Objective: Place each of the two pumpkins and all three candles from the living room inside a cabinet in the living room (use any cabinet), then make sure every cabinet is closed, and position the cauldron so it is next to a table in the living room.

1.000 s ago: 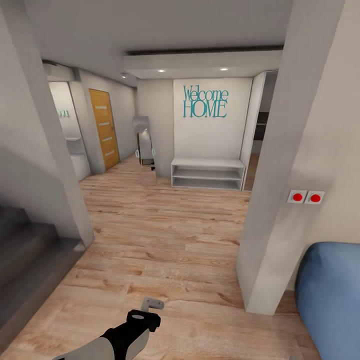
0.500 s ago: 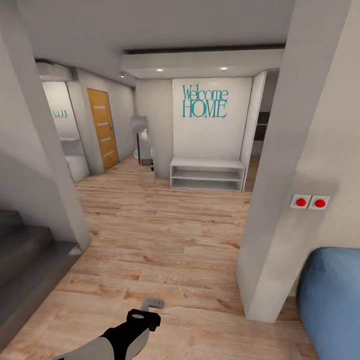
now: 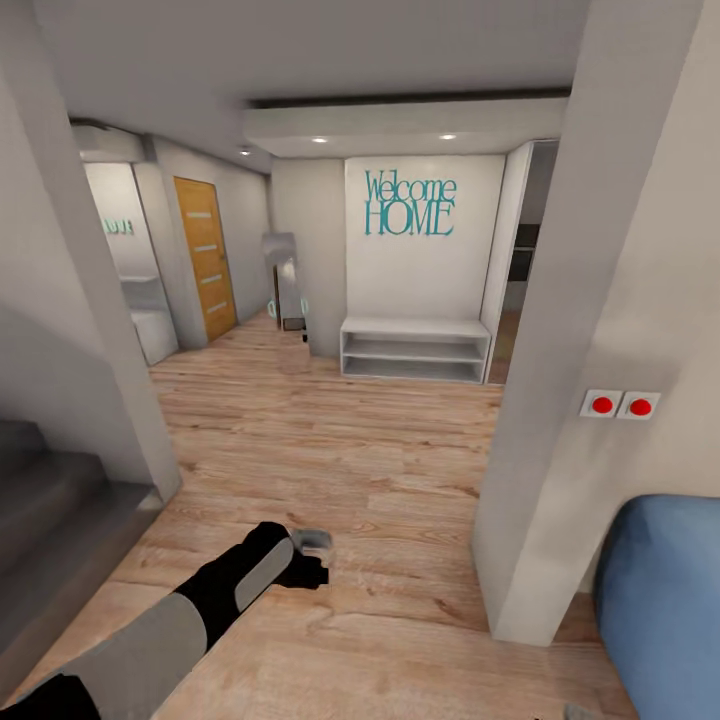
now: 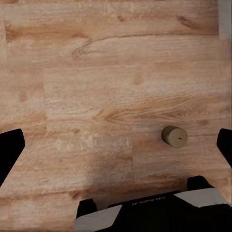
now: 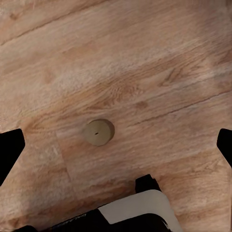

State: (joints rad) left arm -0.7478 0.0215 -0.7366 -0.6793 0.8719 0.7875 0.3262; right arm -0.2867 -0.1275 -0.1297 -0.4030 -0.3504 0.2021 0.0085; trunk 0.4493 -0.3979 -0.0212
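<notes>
A stubby grey-beige candle (image 4: 174,137) stands upright on the wood floor in the left wrist view, off to one side of my left gripper (image 4: 116,147), whose dark fingers (image 4: 10,150) are spread wide with nothing between them. In the right wrist view a candle (image 5: 98,132) stands on the floor below my right gripper (image 5: 116,147), which is also open and empty. I cannot tell if it is the same candle. In the head view my left arm reaches forward over the floor to its gripper (image 3: 312,548). Pumpkins, cabinet and cauldron are out of view.
I face a hallway with a white open shelf bench (image 3: 415,348) under a "Welcome HOME" sign. A wall pillar (image 3: 560,420) with two red buttons stands close on the right, a blue cushion (image 3: 660,590) beside it. Grey steps (image 3: 50,510) lie at left, a wooden door (image 3: 205,255) beyond.
My left arm has stretched forward and up over the floor, its gripper now farther from me. The view shifted slightly a second ago, then held still.
</notes>
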